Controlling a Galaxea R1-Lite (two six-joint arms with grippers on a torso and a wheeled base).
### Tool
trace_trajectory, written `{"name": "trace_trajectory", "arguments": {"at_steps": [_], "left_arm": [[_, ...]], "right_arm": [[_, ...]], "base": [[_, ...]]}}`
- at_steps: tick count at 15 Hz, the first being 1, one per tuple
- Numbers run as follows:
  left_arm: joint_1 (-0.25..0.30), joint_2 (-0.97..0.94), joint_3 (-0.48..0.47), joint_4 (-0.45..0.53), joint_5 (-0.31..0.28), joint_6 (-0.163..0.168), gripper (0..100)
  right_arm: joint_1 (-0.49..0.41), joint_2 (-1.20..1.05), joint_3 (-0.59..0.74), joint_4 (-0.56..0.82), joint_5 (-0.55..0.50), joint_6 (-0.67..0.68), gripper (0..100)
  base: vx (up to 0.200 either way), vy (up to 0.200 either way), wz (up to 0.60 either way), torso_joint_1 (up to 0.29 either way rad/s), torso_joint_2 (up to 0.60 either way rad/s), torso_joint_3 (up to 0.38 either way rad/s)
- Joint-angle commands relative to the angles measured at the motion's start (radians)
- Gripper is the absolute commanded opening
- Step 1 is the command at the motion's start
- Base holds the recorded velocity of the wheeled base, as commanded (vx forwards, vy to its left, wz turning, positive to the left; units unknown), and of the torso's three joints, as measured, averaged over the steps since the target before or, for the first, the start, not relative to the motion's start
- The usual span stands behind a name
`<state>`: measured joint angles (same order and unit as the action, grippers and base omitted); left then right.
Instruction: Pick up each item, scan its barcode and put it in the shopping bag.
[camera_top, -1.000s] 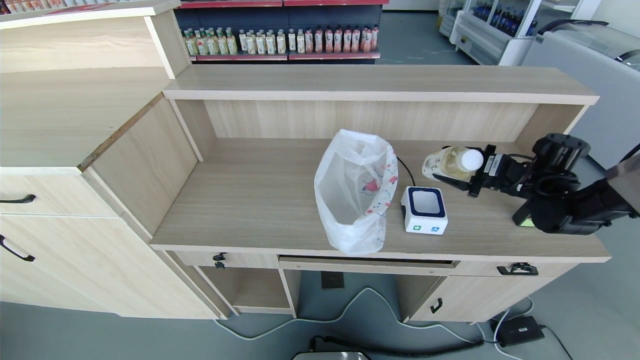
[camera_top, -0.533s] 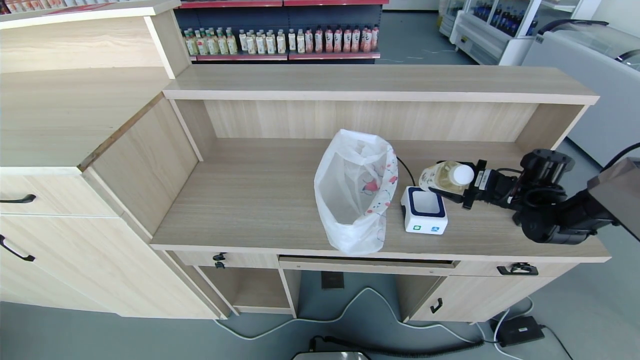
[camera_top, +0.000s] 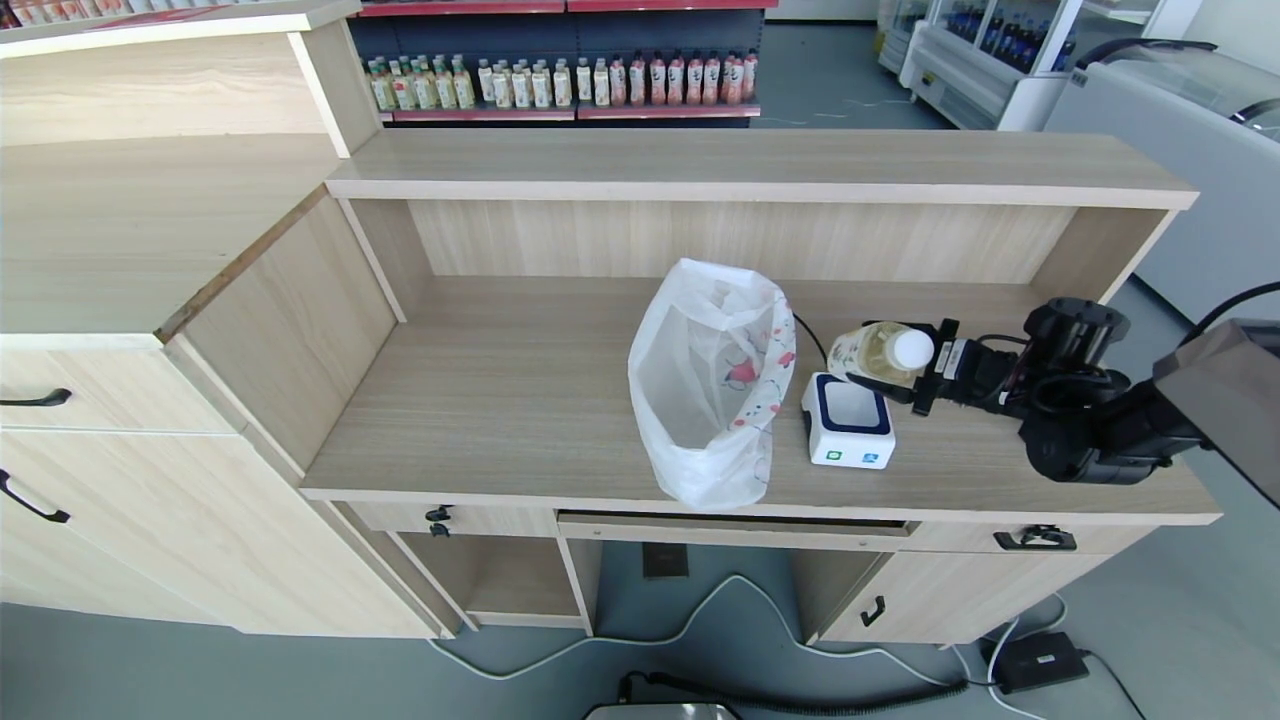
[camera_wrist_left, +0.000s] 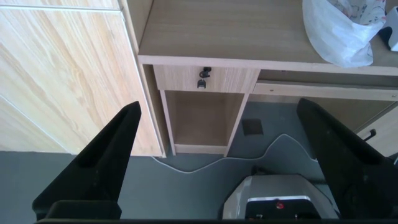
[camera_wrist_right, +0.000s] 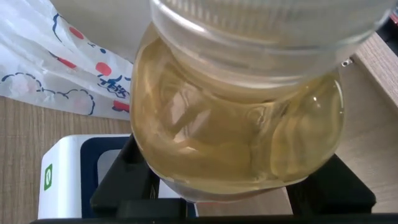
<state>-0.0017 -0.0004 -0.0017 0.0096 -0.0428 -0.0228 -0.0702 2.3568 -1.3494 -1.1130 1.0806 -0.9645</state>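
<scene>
A clear bottle (camera_top: 878, 353) of pale yellow drink with a white cap lies sideways in my right gripper (camera_top: 885, 365), which is shut on it. The bottle hangs just beyond the far edge of the white barcode scanner (camera_top: 848, 420) with its dark blue-framed window. In the right wrist view the bottle (camera_wrist_right: 239, 118) is very close, with the scanner (camera_wrist_right: 71, 180) under it. The white shopping bag (camera_top: 712, 380) with red and blue print stands open left of the scanner. My left gripper (camera_wrist_left: 217, 168) is open, held up in front of the counter, with nothing between its fingers.
The wooden counter (camera_top: 520, 400) has a raised back ledge and a side wall on the left. A black cable (camera_top: 812, 345) runs from the scanner toward the back. A small green object (camera_top: 1050, 445) lies under my right arm. Drawers (camera_wrist_left: 205, 78) sit below the counter top.
My right gripper has carried the bottle left and down, from right of the scanner to just over its far edge. The bag and scanner have stayed put.
</scene>
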Motion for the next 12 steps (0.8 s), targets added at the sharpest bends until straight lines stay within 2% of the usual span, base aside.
{"name": "trace_trajectory", "arguments": {"at_steps": [1, 12], "left_arm": [[0.0, 0.0, 0.0, 0.001, 0.0, 0.0, 100], [0.0, 0.0, 0.0, 0.0, 0.0, 0.0, 100]], "right_arm": [[0.007, 0.018, -0.02, -0.001, 0.001, 0.0, 0], [0.035, 0.038, -0.043, 0.009, -0.028, 0.0, 0]], "base": [[0.0, 0.0, 0.0, 0.0, 0.0, 0.0], [0.0, 0.0, 0.0, 0.0, 0.0, 0.0]]}}
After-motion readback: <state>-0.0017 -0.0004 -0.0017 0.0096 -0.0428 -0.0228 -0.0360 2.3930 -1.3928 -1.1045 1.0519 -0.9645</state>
